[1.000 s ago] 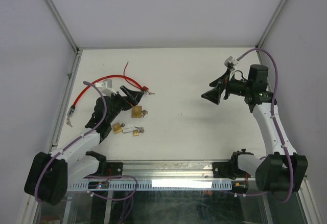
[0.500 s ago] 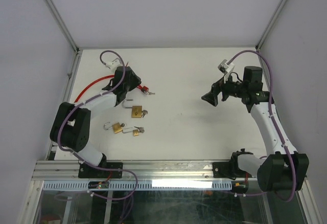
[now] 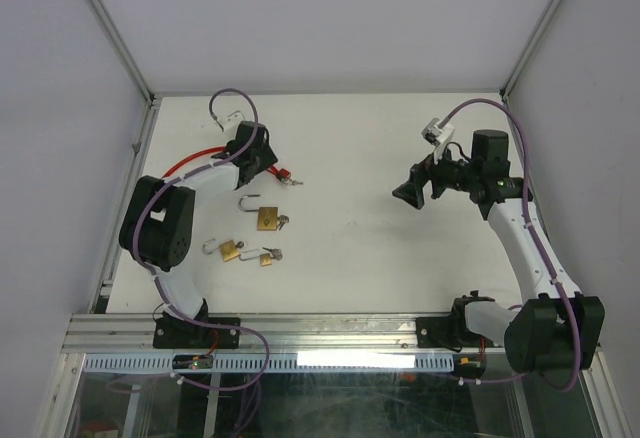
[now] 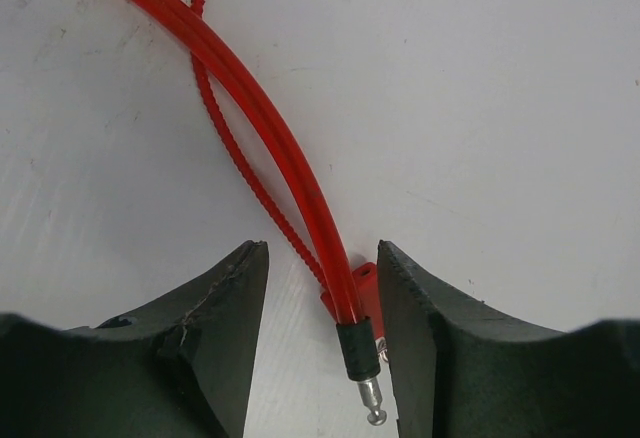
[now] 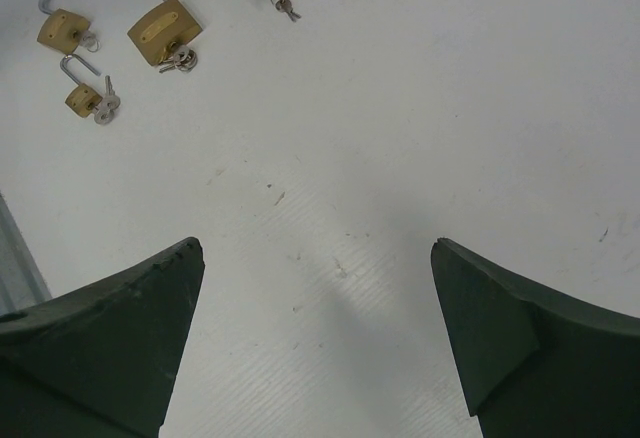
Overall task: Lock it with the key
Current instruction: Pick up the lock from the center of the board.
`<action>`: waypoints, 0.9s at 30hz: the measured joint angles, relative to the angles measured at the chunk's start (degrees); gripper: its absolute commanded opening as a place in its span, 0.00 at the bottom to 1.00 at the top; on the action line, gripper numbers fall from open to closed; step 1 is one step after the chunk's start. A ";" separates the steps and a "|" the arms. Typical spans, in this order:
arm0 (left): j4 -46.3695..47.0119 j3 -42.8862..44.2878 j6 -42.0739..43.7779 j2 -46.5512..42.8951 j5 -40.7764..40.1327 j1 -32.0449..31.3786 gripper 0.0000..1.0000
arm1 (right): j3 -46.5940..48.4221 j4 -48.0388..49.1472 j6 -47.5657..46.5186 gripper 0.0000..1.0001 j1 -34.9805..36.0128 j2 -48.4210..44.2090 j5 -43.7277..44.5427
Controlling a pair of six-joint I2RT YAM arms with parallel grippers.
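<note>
**Surface (image 3: 380, 258), seen from above and from both wrists.**

**Hands.** The left hand (image 4: 320, 250) is low over the far-left part of the surface. Its jaws are about half apart and straddle the free end of the red cable (image 4: 262, 123), beside the red lock body (image 4: 366, 283). A gap shows on one side of the cable, so nothing is gripped. The right hand (image 5: 316, 245) is spread wide and empty, well apart on the right.

**Likely faults.**
- Closing here may pinch the stiff cable off-centre, so that it springs aside or drags the lock body.
- The black ferrule (image 4: 357, 343) and its pin lie close to one finger and may be knocked out of line with the body.
- The keys (image 5: 283, 3) at the body are small and loose, and may be pushed beneath it.

**Count.**
- Arms: two.
- Cable locks: two.
- Brass padlocks: three, all with shackles open. One is the large padlock (image 5: 165, 30) and two are small padlocks (image 5: 60, 30).
- Key bunches: four clearly seen.
</note>
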 measured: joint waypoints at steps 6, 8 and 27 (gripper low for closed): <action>-0.35 1.90 0.20 1.84 0.02 0.00 0.48 | -0.26 -0.04 0.00 1.00 0.04 0.02 -0.02; -0.35 1.90 0.44 1.77 -0.02 0.00 0.48 | -0.44 -0.02 -0.02 0.99 0.07 0.02 -0.07; 1.46 -27.52 7.23 -30.01 6.91 0.00 0.52 | -0.59 -1.03 -2.16 0.98 3.30 1.01 -2.84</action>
